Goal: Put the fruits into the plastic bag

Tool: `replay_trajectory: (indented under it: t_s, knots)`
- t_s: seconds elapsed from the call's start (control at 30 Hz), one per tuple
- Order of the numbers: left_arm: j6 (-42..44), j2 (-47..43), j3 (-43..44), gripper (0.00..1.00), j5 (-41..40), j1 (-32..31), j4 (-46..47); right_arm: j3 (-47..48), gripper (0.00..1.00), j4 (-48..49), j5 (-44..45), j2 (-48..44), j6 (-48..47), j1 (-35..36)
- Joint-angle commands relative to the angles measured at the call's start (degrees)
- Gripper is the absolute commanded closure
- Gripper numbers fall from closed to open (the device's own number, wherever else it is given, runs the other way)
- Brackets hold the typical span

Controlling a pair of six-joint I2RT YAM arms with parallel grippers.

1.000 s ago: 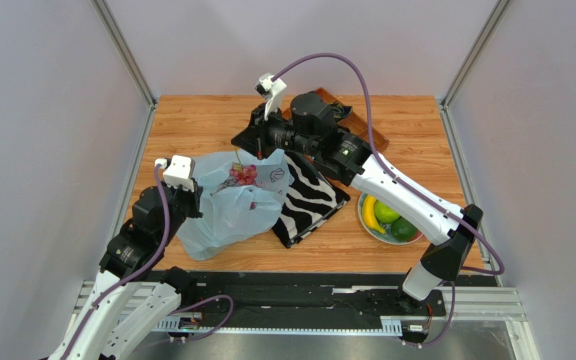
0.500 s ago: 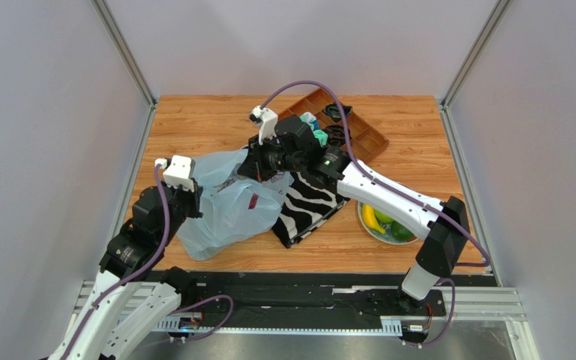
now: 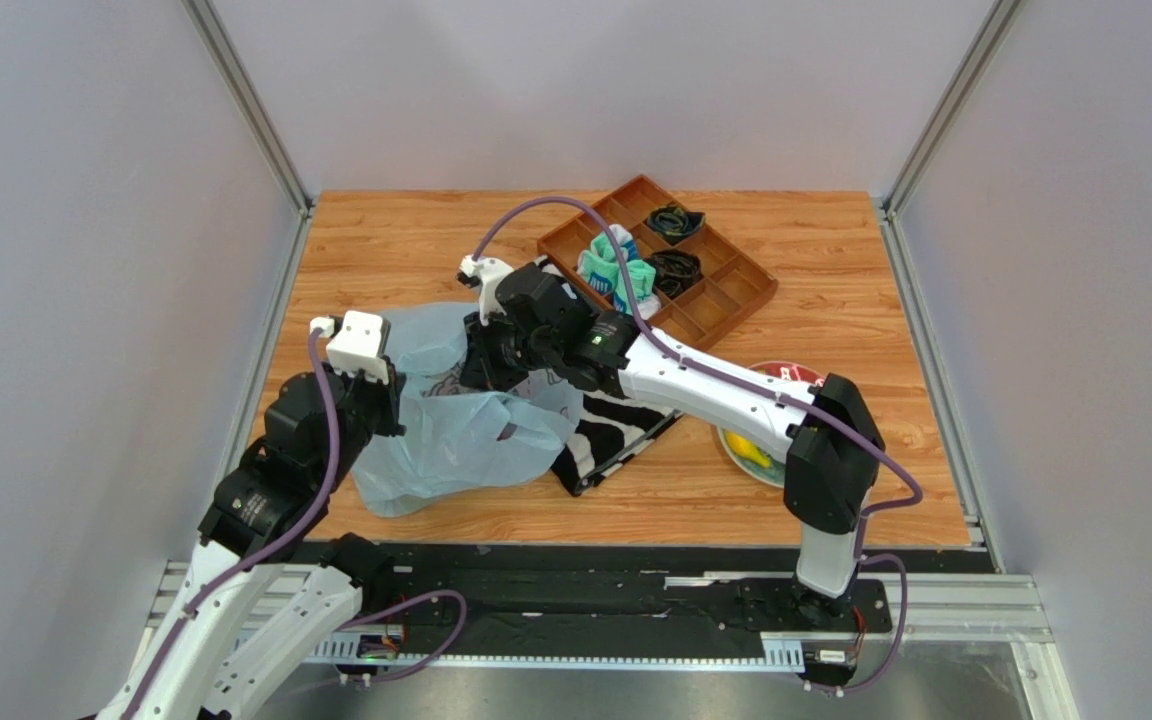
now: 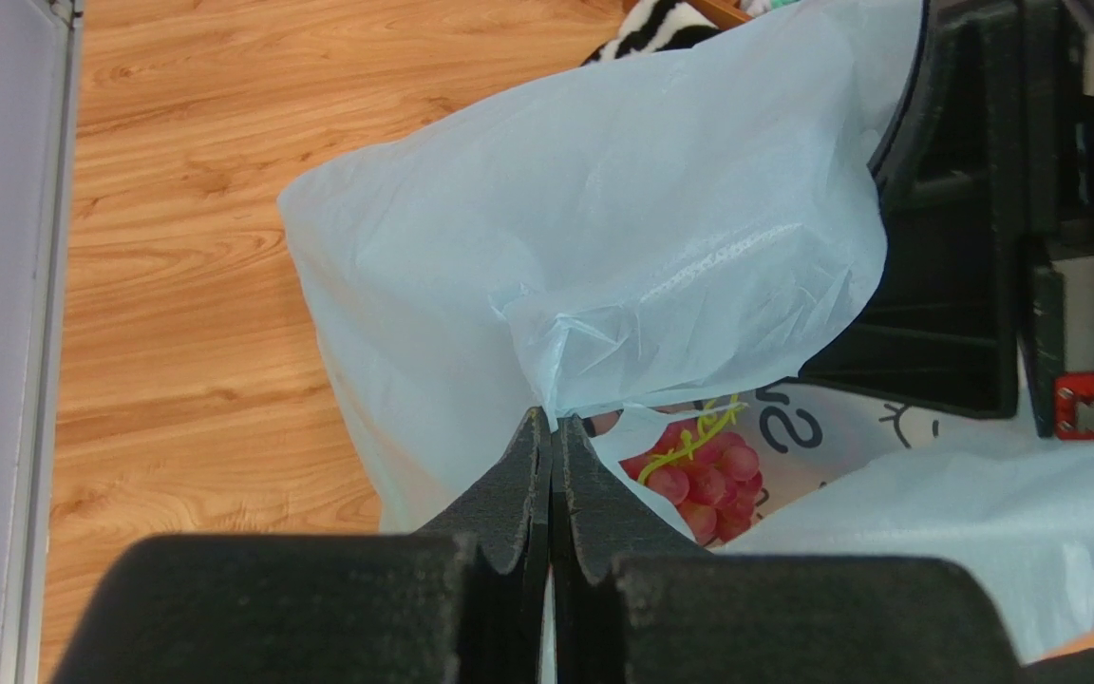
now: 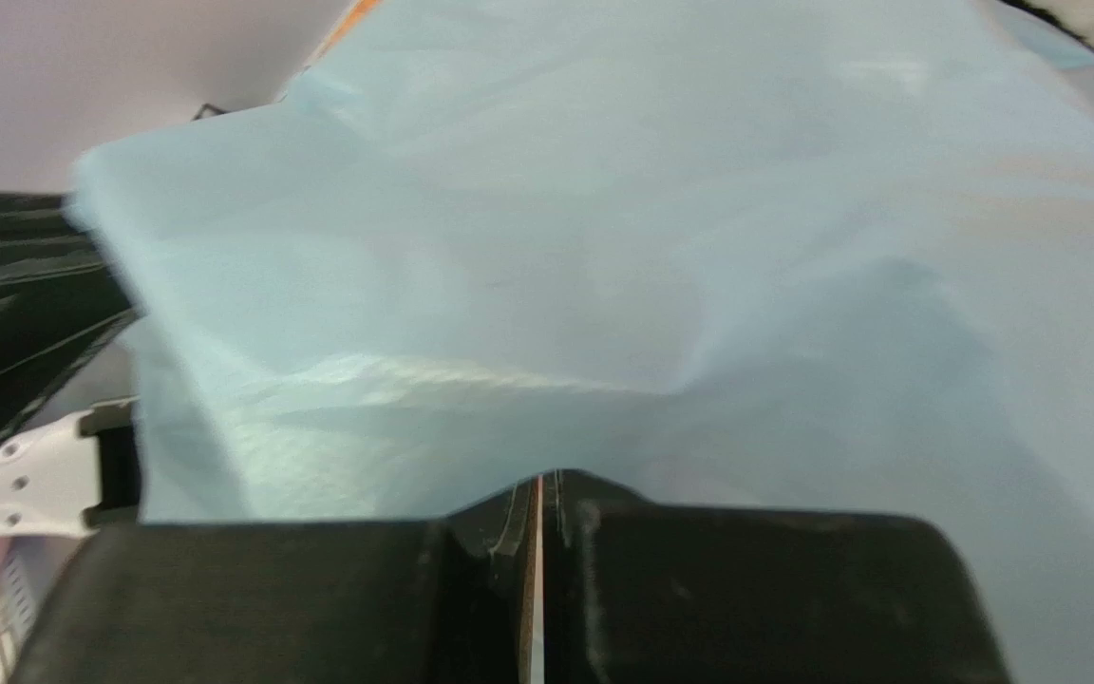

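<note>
Right hand [image 5: 539,502], now lower, closed at rightward-facing plastic bag [image 3: 432,435]; left hand [image 4: 553,445] tight on it.

One bag [image 3: 447,428], one grape bunch [image 4: 696,478], one tray [image 3: 710,308].

On your wooden tabletop [image 3: 387,240], a zebra-striped cloth [image 3: 620,435] lies near the middle. Farther back, a brown compartment tray [image 3: 591,209] holds teal-and-white rolled socks [image 3: 608,273] and dark items [image 3: 675,222] in separate compartments.
</note>
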Motion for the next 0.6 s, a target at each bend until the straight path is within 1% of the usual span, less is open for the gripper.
replay_trajectory:
  t_s: [0.0,0.07,0.23,0.3,0.4,0.43,0.5,0.53,0.57]
  knots:
    - [1.2,-0.1,0.6,1.0,-0.2,-0.1,0.9,-0.1,1.0,-1.5,6.5,1.8,-1.8,-0.9]
    - [1.2,-0.1,0.6,1.0,-0.2,-0.1,0.9,0.4,1.0,-2.8,7.8,2.9,-2.3,-0.9]
    - [1.2,0.2,0.6,1.0,-0.1,-0.1,0.9,2.2,1.0,-3.8,7.5,3.9,-3.0,-0.9]
    - [1.2,0.2,0.7,1.0,-0.1,-0.1,0.9,2.3,0.98,-3.9,7.5,3.8,-3.4,-0.9]
    - [1.2,0.2,0.6,1.0,-0.1,-0.1,0.9,2.6,0.87,-4.1,7.3,3.5,-4.0,-0.9]
    - [1.3,0.2,0.6,1.0,-0.1,-0.1,0.9,2.6,0.79,-4.1,7.2,3.3,-4.0,-0.9]
    - [1.3,0.4,0.6,1.0,-0.1,-0.1,0.9,2.4,0.71,-4.0,7.3,2.8,-4.1,-0.9]
    - [1.3,0.2,0.6,1.0,-0.1,-0.1,0.9,2.2,0.64,-4.1,7.4,2.6,-4.2,-0.9]
    - [1.3,0.2,0.7,1.0,-0.1,-0.1,0.9,2.1,0.6,-4.0,7.5,2.4,-4.2,-0.9]
